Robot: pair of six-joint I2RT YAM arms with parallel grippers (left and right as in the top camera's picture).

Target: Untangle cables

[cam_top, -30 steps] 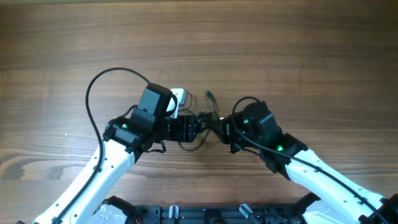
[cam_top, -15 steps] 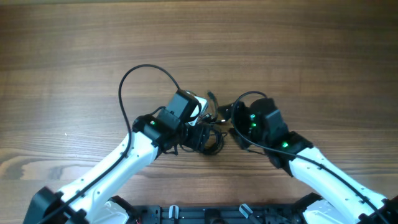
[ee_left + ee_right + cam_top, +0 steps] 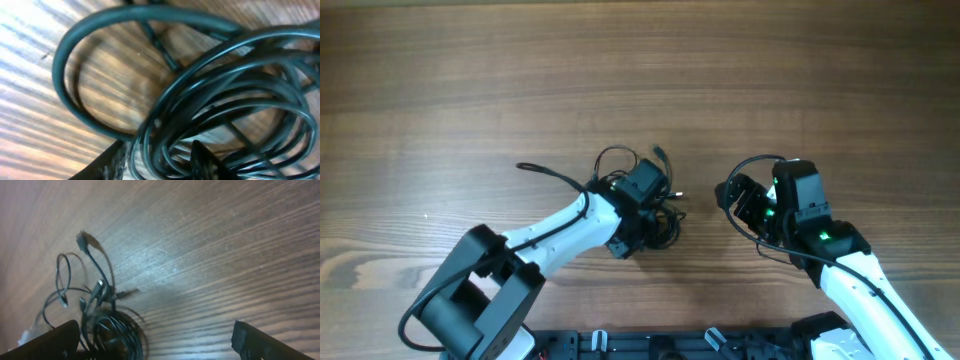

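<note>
The left pincer (image 3: pixel 155 166) is sitting right in the cables (image 3: pixel 663 215), with its two fingers (image 3: pixel 206 161) poking in among the black loops. Some loops are running between the fingers, but I cannot tell if the pincer is pinching them or just standing around them.

The cables are lying in one small knotted bunch near the middle of the wooden table (image 3: pixel 640 60), a bit toward the robot's side. Up close, many thin black loops are crossing over each other. One bigger loop is curving out to the side and resting on the wood. One thin cord is sticking out of the bunch toward the far side of the table and is ending in a small plug (image 3: pixel 660 153).

The white left arm (image 3: pixel 560 225) is stretching across the table to the bunch, and its wrist is covering part of it from above.

The right pincer (image 3: pixel 733 196) is hanging near the bunch on the right, apart from it. Its fingers are spread wide and are holding nothing. In its own camera the bunch is showing at the lower left, close to one finger.
</note>
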